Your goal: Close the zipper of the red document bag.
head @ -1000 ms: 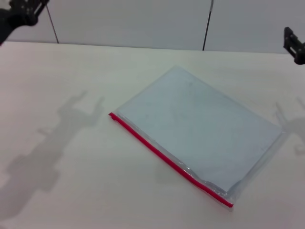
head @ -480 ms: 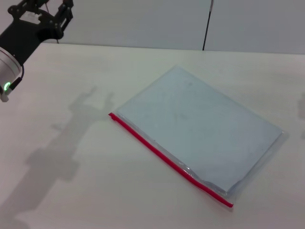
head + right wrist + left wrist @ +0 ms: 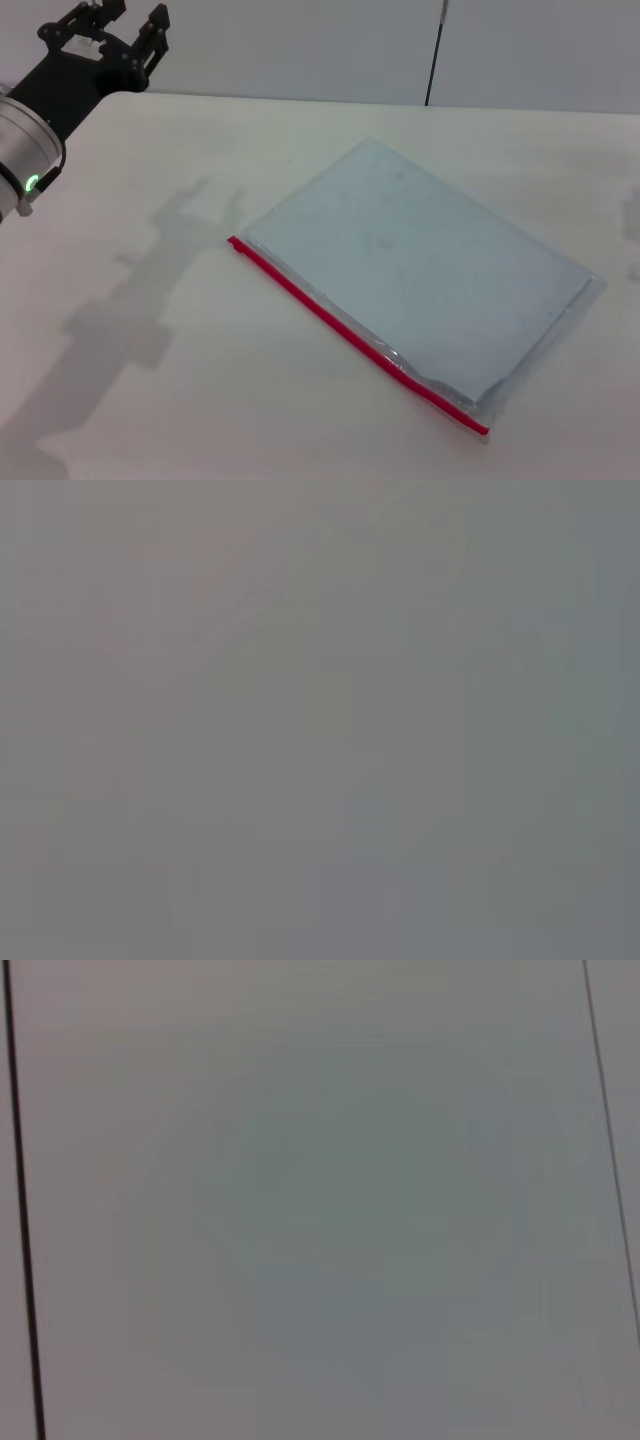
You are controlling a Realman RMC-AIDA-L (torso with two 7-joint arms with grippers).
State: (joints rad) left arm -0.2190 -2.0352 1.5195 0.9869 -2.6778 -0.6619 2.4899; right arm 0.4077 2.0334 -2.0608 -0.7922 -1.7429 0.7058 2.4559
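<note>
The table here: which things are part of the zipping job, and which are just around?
For the job:
- red document bag, lying flat
- zipper along its near edge
- left claw, raised at the table's far left

Just around:
- table
- wall behind

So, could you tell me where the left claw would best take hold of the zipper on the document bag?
Probably at the zipper's end nearest the left claw, coming straight down from above. The red document bag lies flat on the table, so the strip offers only a thin raised edge there. No slider tab is discernible, so look for one first. The claw is open, high at the table's far left.
</note>
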